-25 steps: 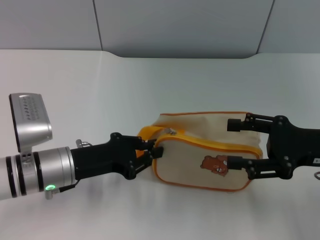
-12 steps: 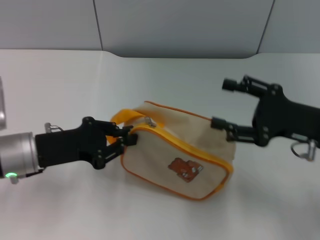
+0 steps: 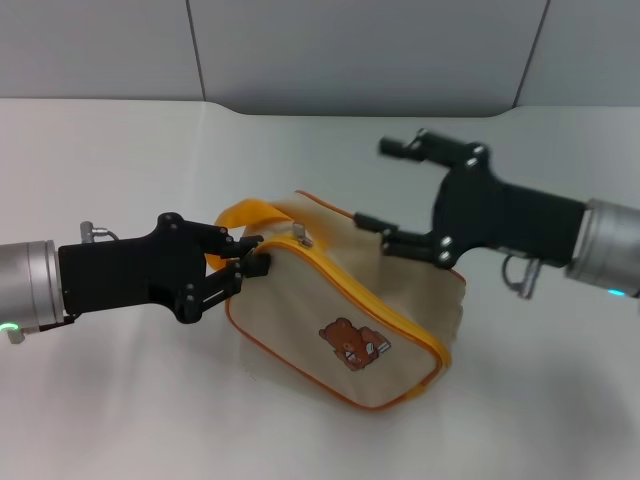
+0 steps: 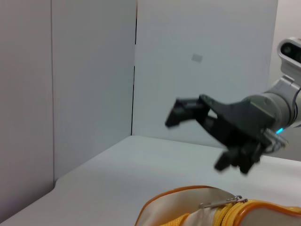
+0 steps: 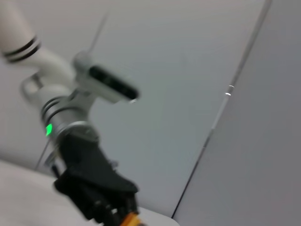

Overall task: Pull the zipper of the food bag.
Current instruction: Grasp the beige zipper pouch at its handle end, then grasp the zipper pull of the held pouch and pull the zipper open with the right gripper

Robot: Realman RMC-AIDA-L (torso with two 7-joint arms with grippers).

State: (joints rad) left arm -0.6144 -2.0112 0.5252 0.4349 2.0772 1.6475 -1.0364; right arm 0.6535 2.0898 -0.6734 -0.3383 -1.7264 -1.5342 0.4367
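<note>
While its dark fingers are pinched together on the strap end of the food bag (image 3: 350, 310), the left gripper (image 3: 250, 268) grips the fabric right where the wide yellow strap loop (image 3: 245, 217) meets the bag's corner. Its black body and silver wrist reach in from the robot's left, low over the white table (image 3: 120, 170).

Across the bag, the right gripper (image 3: 388, 192) hangs in the air with its jaws spread wide and nothing between them. One finger points out over the table beyond the bag; the other sits just above the bag's far upper edge, and whether it touches the fabric cannot be told. From the left wrist view the same gripper (image 4: 197, 136) shows clear of the bag, above and behind it.

The beige canvas bag lies tilted near the middle of the table, strap end toward the left gripper, with its brown bear patch (image 3: 352, 343) facing up and forward. The yellow-orange zipper (image 3: 370, 305) runs along the upper rim, and its small silver pull tab (image 3: 302, 238) stands at the strap end, close to the left gripper's fingers and apart from the right gripper.
</note>
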